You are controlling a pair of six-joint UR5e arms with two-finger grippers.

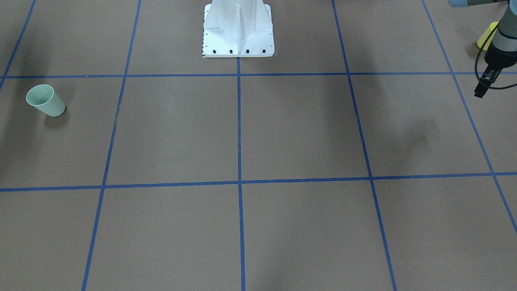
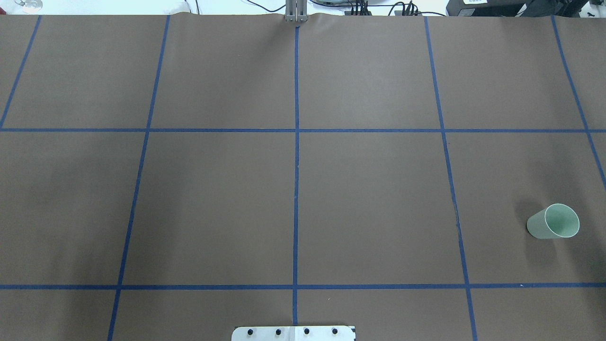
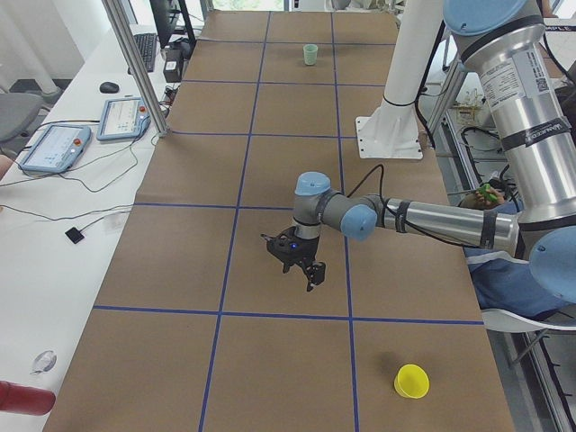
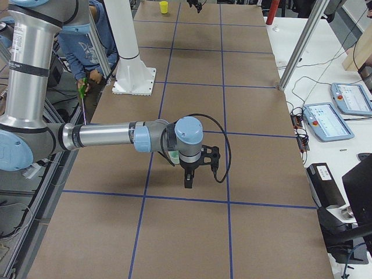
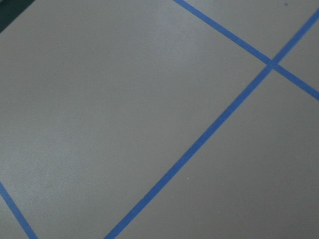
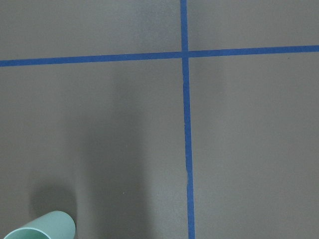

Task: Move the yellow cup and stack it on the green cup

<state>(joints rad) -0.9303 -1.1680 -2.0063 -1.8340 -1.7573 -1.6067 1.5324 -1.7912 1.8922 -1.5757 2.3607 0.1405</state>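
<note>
so this looks like the very start, nothing picked up yet. the small tapered plastic bright yellow cup [image 3: 411, 382] stands rim up at the robot's left end of the brown table [image 2: 213, 199] with the blue tape grid, in the row nearest the robot, and nothing touches it. the small tapered plastic pale mint green cup [image 2: 554, 222] is way off at the opposite, right end, also rim up and on its own. the left gripper [image 3: 313, 274] hangs above the table near the yellow cup but clearly apart from it, fingers pointing down, holding nothing. its jaws are spread wide open. same deal with the right gripper [image 4: 188, 180]: it hovers above the table near the green cup, empty, and only a side view catches it, but its jaws are wide open too. my guess for the next move: the left arm goes over the yellow cup, comes down with the fingers straddling the wall at the rim, and squeezes gently, since thin plastic probably flexes. with the cups at opposite ends i'd expect a hand-off to the right arm around the middle before stacking. as for writing: both cups are plain, no logos, and the touchscreen pendants [image 4: 326, 121] on the side bench are too small to read.
</note>
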